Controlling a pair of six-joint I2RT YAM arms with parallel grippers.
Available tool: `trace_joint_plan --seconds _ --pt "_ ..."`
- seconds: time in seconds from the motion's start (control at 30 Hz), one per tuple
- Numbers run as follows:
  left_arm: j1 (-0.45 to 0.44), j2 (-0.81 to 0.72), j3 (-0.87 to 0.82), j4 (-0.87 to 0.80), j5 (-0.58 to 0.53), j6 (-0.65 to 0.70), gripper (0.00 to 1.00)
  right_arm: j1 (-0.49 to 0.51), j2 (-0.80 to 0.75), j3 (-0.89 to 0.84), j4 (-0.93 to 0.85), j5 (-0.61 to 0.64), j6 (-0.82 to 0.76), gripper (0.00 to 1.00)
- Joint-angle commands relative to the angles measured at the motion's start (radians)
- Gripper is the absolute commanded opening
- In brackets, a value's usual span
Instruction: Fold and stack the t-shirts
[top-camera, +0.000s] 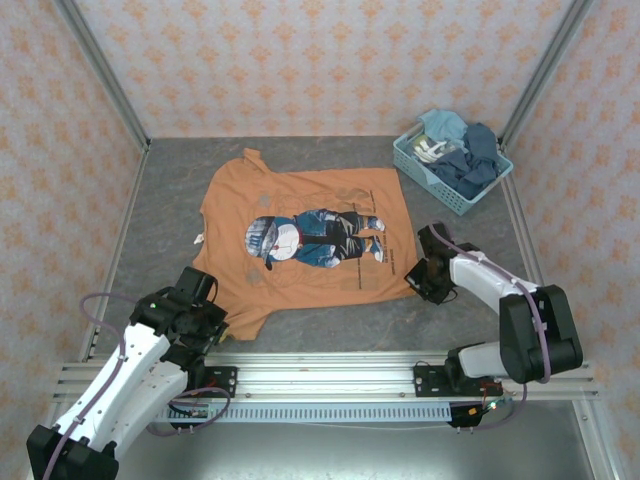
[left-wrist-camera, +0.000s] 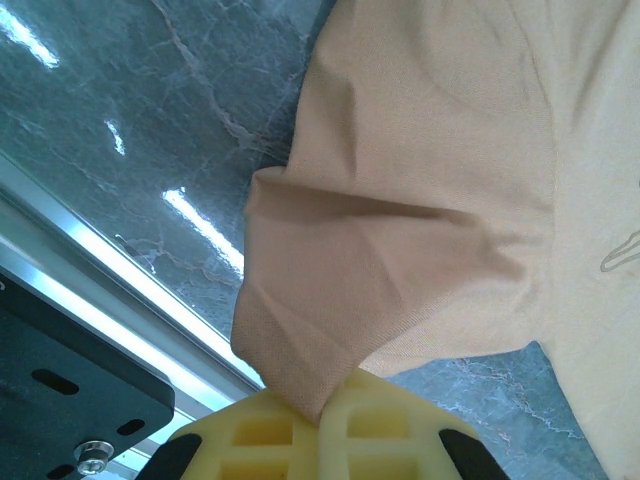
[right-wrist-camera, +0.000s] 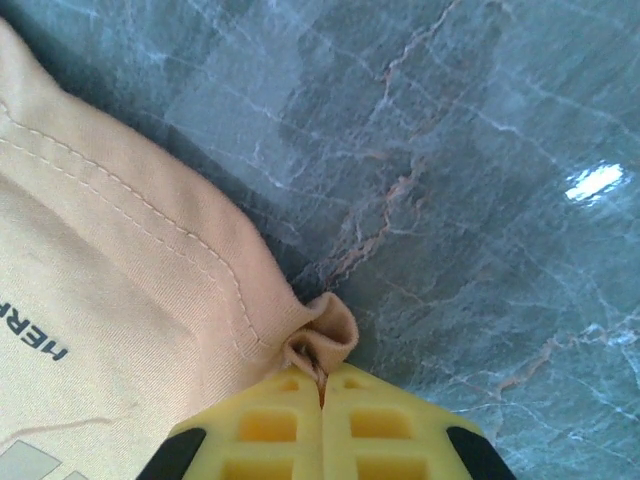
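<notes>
An orange-tan t-shirt (top-camera: 300, 235) with a dark blue, white and red chest print lies spread flat on the grey table, collar to the left. My left gripper (top-camera: 218, 320) is at its near-left sleeve. In the left wrist view the yellow jaws (left-wrist-camera: 325, 410) are shut on a pinched corner of the sleeve cloth (left-wrist-camera: 400, 200). My right gripper (top-camera: 420, 284) is at the shirt's near-right hem corner. The right wrist view shows it (right-wrist-camera: 322, 385) shut on a small bunched fold of the stitched hem (right-wrist-camera: 120, 270).
A pale blue lattice basket (top-camera: 440, 188) stands at the back right, holding several crumpled blue and pale garments (top-camera: 470, 150). Patterned walls and metal posts close in the table. An aluminium rail (top-camera: 330, 375) runs along the near edge by the arm bases.
</notes>
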Motion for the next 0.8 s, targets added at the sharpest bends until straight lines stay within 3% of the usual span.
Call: trace_joint_plan --seconds 0.0,0.17,0.27,0.47,0.77 --pt "-0.009 -0.008 0.009 -0.154 -0.029 -0.002 0.00 -0.004 -0.060 -0.021 -0.084 0.013 0.003 0.00" --pt "-0.010 -0.008 0.124 -0.106 -0.122 0.006 0.00 -0.002 -0.225 -0.023 -0.208 -0.032 -0.010 0.00" --pt "-0.010 0.061 0.219 -0.034 -0.172 0.043 0.00 -0.002 -0.243 0.004 -0.239 -0.062 -0.020 0.00" --pt "-0.010 0.298 0.455 0.026 -0.258 0.175 0.00 -0.010 -0.162 0.117 -0.250 -0.032 -0.044 0.00" --pt "-0.009 0.616 0.680 0.054 -0.331 0.328 0.00 -0.044 0.028 0.291 -0.220 -0.052 -0.058 0.00"
